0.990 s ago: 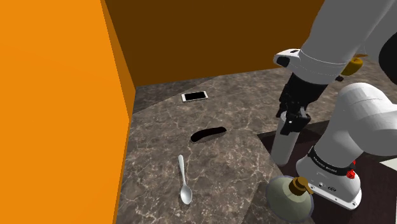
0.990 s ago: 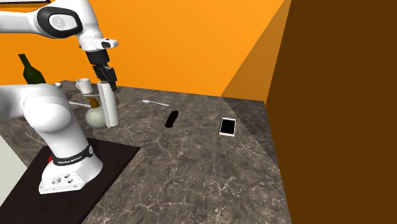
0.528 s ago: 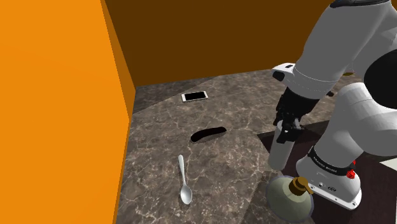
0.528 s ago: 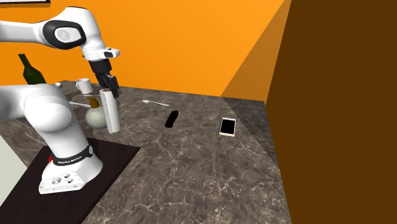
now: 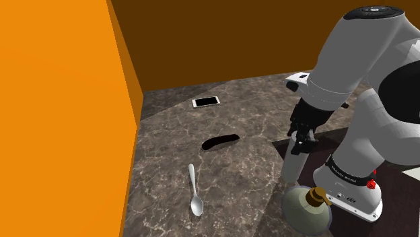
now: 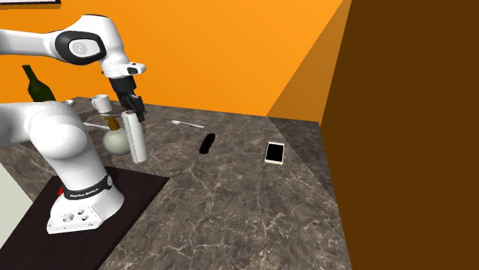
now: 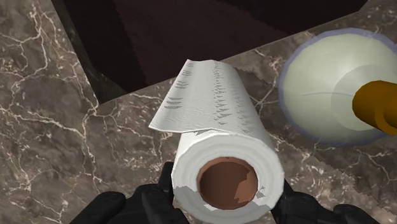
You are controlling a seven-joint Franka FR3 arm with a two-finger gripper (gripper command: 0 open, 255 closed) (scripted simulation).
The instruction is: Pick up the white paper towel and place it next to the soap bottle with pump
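**Shoulder view.** The pincer (image 5: 301, 134) is clenched on the top end of the paper towel (image 5: 292, 163). The roll hangs upright straight beneath it. The soap bottle (image 5: 308, 207) stands just beside the roll's foot, lower than the pincer. I cannot tell whether the foot rests on the bench (image 5: 229, 175).

**Second exterior view.** The towel (image 6: 137, 139) is upright directly under the pincer (image 6: 133, 104), and the bottle (image 6: 114, 139) is just beside it. My reading: the pick is done and the roll is at its spot. What is left is to seat it, let go and back off.

**Wrist view.** The black fingers (image 7: 153, 205) press on both sides of the roll's near end.
- Towel (image 7: 216, 118): a white cylinder of faintly embossed sheet with one loose flap edge and a brown tube core.
- Bottle (image 7: 327, 95): squat, round and pale cream, near the roll.
- Pump (image 7: 376, 107): amber-brown.
- Bench (image 7: 51, 127): dark, white-veined, stone-like.
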